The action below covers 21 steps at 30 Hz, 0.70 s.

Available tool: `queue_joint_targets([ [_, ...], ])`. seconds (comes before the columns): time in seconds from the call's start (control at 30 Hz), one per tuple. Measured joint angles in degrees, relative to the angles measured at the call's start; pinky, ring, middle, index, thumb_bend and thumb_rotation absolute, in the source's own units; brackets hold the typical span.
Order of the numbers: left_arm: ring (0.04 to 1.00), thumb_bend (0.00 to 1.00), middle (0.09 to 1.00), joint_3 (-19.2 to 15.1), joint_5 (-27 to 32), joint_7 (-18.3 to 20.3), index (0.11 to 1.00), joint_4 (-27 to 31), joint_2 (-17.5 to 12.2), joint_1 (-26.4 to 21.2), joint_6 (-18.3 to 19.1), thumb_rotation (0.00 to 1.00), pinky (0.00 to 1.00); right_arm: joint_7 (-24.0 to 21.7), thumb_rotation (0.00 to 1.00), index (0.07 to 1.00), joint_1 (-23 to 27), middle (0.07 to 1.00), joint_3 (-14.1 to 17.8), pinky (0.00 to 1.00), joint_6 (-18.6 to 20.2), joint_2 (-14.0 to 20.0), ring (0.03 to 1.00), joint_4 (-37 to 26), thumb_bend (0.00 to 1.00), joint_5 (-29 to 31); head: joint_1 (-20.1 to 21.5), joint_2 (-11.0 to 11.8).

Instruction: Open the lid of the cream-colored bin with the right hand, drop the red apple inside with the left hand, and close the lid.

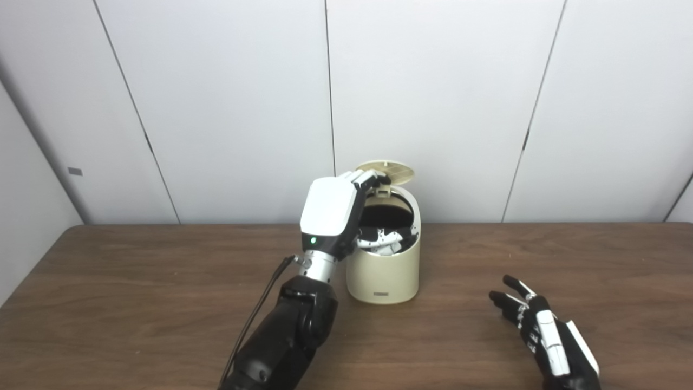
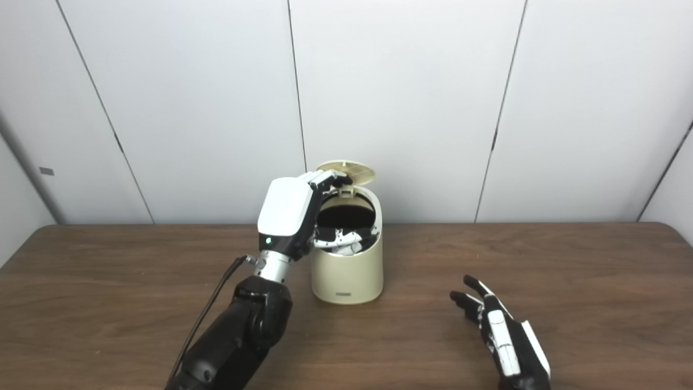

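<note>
Bin [image 1: 383, 271] mouth blocked by left hand [image 1: 330, 214] (lid [image 1: 385, 172] upright behind).

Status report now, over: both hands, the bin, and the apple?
Left hand at the bin mouth, fingers above it, open. Right hand open, above the table, clear of bin. Lid up. Apple not visible. Nothing in the way.

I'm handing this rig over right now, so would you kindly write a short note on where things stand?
Left hand: at the bin's opening, fingers spread over the mouth; no apple visible in it.
Right hand: open, hovering above the table, right of the bin.
Lid: raised.
Apple: not visible; probably dropped inside, but I cannot confirm.
Left: withdraw the left hand, close the lid.
</note>
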<state>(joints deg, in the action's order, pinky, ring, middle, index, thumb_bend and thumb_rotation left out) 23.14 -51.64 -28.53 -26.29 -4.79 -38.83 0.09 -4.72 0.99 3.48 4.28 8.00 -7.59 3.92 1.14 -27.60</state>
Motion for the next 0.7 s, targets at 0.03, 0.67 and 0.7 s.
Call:
queue_joint_targets([
  [0.03, 0.724, 0.94, 0.752, 0.00, 0.07, 0.04, 0.676, 0.00, -0.03, 0.02, -0.05, 0.21, 0.61, 0.03, 1.00, 0.775, -0.04, 0.750, -0.16, 0.86, 0.02, -0.03, 0.819, -0.40, 0.59, -0.28, 0.09, 0.09],
  [0.67, 0.412, 0.47, 0.465, -5.93, 11.97, -0.06, 0.502, 4.15, 1.13, 5.33, -10.24, 0.00, 0.34, 0.36, 1.00, 0.771, -0.06, 0.749, -0.26, 0.86, 0.88, -0.32, 0.819, -0.82, 0.58, -0.86, -0.26, -0.09],
  [0.7, 0.410, 0.47, 0.457, -6.18, 12.07, -0.04, 0.504, 5.02, 1.25, 6.08, -10.32, 0.00, 0.34, 0.36, 1.00, 0.772, -0.04, 0.750, -0.27, 0.86, 0.91, -0.34, 0.820, -0.82, 0.58, -0.86, -0.26, -0.09],
])
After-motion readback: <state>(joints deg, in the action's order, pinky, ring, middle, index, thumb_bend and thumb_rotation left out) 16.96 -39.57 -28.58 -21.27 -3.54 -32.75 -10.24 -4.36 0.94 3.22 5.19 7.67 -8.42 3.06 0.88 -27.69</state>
